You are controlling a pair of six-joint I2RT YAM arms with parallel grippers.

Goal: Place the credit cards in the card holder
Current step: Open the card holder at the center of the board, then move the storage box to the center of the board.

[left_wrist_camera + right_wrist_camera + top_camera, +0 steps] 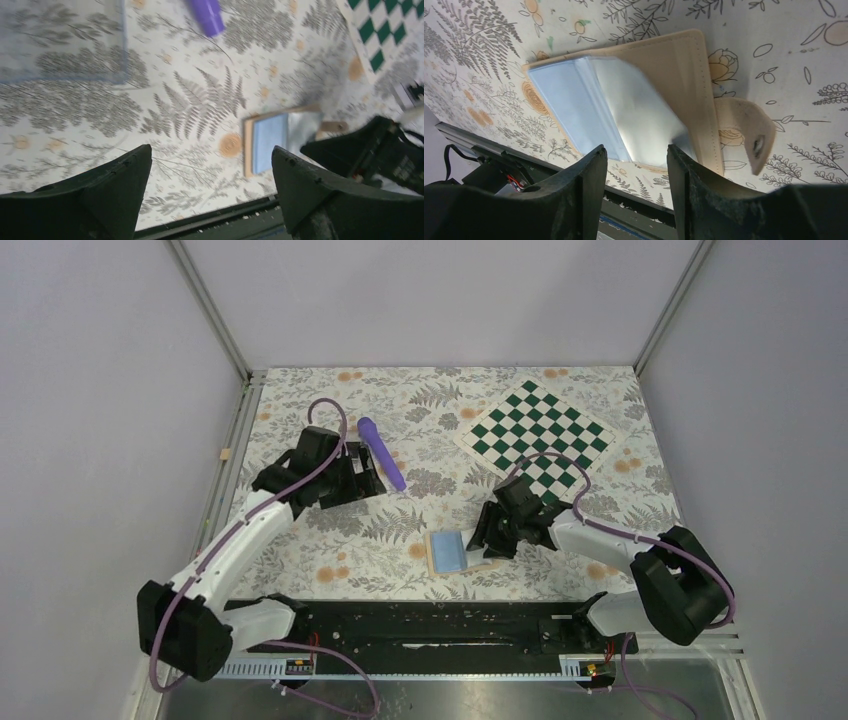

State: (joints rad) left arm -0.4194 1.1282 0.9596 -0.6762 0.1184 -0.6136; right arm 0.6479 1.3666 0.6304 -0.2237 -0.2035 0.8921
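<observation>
Floral table (385, 562): open card holder (447, 551), purple cylinder (381, 452), chessboard (537, 435), clear box (60, 45)

The card holder (447, 552) lies open and flat on the worktop (330, 560), close to the near edge and about midway along it; tan stitched cover underneath; blue-grey inner panels face up; a glossy clear leaf, blurred, covers the right-hand panel; a tan closure tab (744, 125) with a dark snap (758, 145) projects from its right side.

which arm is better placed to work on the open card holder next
Right. The right pincer is at the edge of the card holder, by the clear sleeves; the left pincer is farther off, beside the purple tube.
</observation>
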